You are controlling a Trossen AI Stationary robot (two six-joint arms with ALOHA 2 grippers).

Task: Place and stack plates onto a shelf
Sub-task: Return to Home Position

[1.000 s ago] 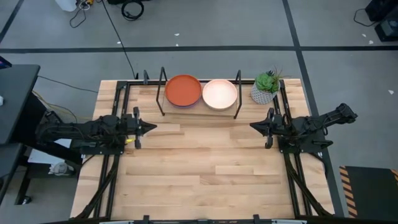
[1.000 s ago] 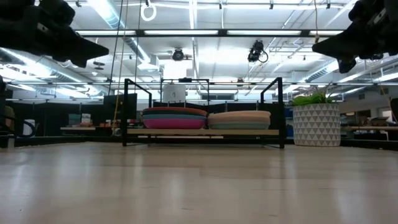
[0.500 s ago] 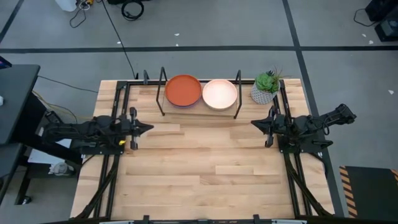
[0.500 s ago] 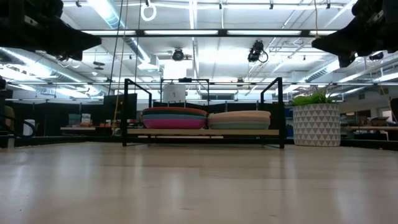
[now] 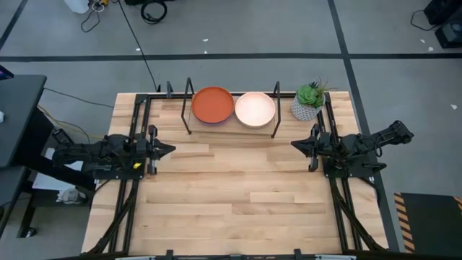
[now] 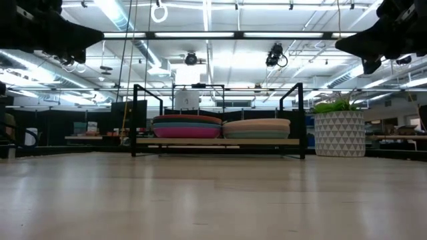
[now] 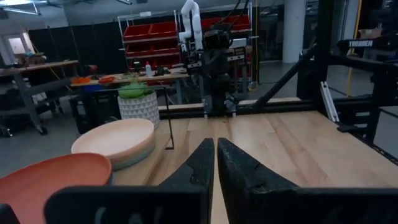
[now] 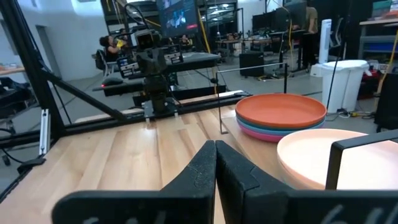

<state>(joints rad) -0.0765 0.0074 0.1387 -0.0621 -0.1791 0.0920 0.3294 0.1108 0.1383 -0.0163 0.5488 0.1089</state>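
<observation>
Two stacks of plates rest on the wooden board of the black shelf [image 5: 189, 108] at the table's far edge. The left stack [image 5: 212, 105] has an orange-red plate on top, with teal, blue and magenta below [image 6: 187, 126]. The right stack [image 5: 255, 109] has a peach plate on top, over cream and grey ones [image 6: 256, 128]. My left gripper [image 5: 172, 149] is shut and empty at the table's left side. My right gripper [image 5: 292, 145] is shut and empty at the right side. Both hover above the table.
A small potted green plant [image 5: 309, 101] in a white patterned pot stands at the far right, beside the shelf. Black frame rails [image 5: 133, 130] run along the table's left and right sides. The bare wooden tabletop [image 5: 238, 195] spreads between the arms and toward the near edge.
My left gripper has drawn back toward the table's left edge, staying shut. My right gripper has kept still. The plates have not moved.
</observation>
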